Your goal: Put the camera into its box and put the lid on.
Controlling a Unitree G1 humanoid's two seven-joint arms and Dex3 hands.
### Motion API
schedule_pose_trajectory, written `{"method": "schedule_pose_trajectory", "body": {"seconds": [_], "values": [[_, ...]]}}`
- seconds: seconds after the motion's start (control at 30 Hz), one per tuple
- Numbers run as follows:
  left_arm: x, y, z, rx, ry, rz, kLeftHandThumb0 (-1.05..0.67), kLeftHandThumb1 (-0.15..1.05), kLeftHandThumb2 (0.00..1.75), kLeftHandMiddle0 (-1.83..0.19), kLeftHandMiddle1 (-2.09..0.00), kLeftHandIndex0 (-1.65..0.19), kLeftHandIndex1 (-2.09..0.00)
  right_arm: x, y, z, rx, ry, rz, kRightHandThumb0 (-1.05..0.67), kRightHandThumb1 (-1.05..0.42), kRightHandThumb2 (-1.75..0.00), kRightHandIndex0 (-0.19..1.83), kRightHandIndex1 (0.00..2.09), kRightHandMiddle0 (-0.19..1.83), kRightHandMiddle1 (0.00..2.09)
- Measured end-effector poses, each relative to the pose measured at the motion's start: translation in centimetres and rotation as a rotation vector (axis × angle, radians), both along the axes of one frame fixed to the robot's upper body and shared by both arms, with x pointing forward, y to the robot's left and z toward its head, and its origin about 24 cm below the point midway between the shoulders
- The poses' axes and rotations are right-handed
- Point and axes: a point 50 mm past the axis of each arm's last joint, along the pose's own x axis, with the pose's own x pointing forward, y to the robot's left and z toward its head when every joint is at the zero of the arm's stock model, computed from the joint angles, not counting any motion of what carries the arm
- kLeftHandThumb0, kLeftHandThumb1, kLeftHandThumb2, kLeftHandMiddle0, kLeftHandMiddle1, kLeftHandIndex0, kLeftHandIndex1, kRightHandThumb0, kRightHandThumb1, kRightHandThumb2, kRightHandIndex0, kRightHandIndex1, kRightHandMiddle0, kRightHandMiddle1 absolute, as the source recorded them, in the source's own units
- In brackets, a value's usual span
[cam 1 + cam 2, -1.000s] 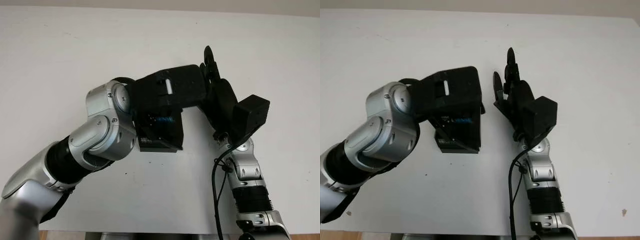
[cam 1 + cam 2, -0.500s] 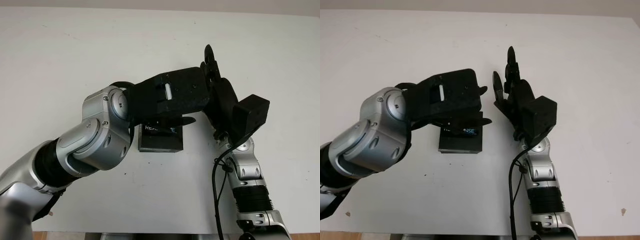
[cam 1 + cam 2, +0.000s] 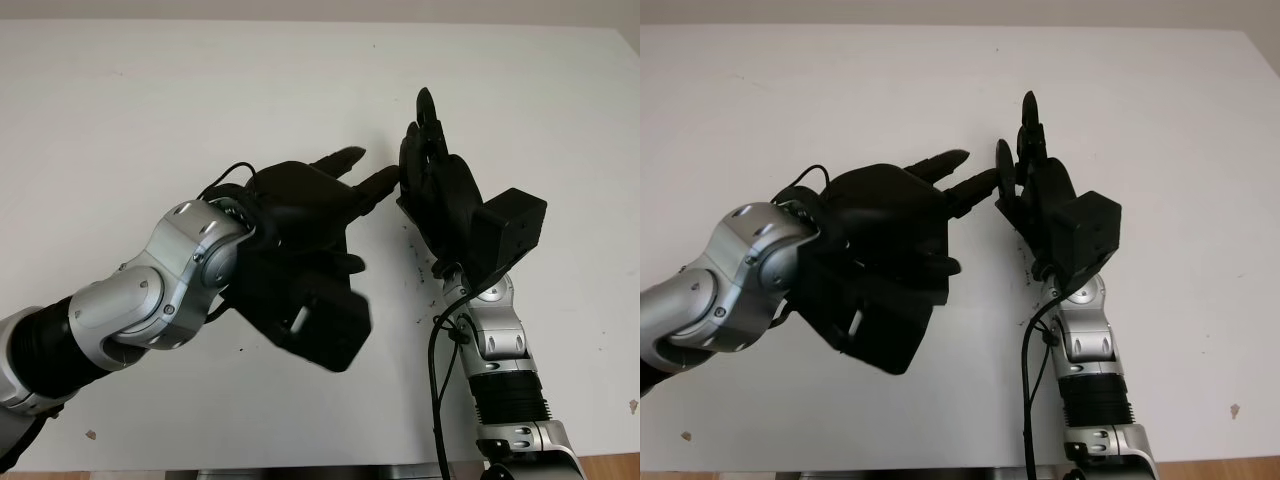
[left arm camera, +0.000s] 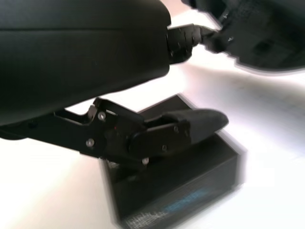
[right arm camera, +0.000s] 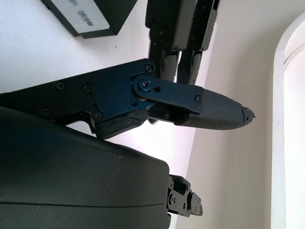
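White desk [image 3: 150, 100] carries a closed black box [image 4: 190, 186] beneath the left hand [image 3: 300, 215], which holds nothing; its blue lettering is unreadable. Beside it the right hand [image 3: 435, 175] stands open.

a plain white counter [image 3: 150, 120] spreads across the scene. small dark specks mark its surface: one speck [image 3: 631, 406] near the right edge, another speck [image 3: 90, 434] near the front left. a pale wall [image 5: 238, 71] rises behind the counter.
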Motion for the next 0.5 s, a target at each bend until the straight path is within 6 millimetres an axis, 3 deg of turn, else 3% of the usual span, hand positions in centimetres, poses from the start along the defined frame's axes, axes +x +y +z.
{"method": "schedule_pose_trajectory", "body": {"seconds": [0.23,0.5], "values": [[1.1,1.5,-1.5,0.125,-0.267,-0.011,-0.75,1.05,0.66,0.19,0.00,0.19,0.00,0.0,-0.4,0.1,-0.022,-0.002,0.000,-0.83,-1.05,-0.62,-0.19,0.01,-0.19,0.03],[1.8,2.5,-2.0,0.081,-0.281,-0.001,-0.75,1.05,0.69,0.19,0.00,0.19,0.00,-0.1,-0.9,0.0,-0.057,0.009,-0.010,-0.82,-1.05,-0.63,-0.19,0.02,-0.18,0.03]]}}
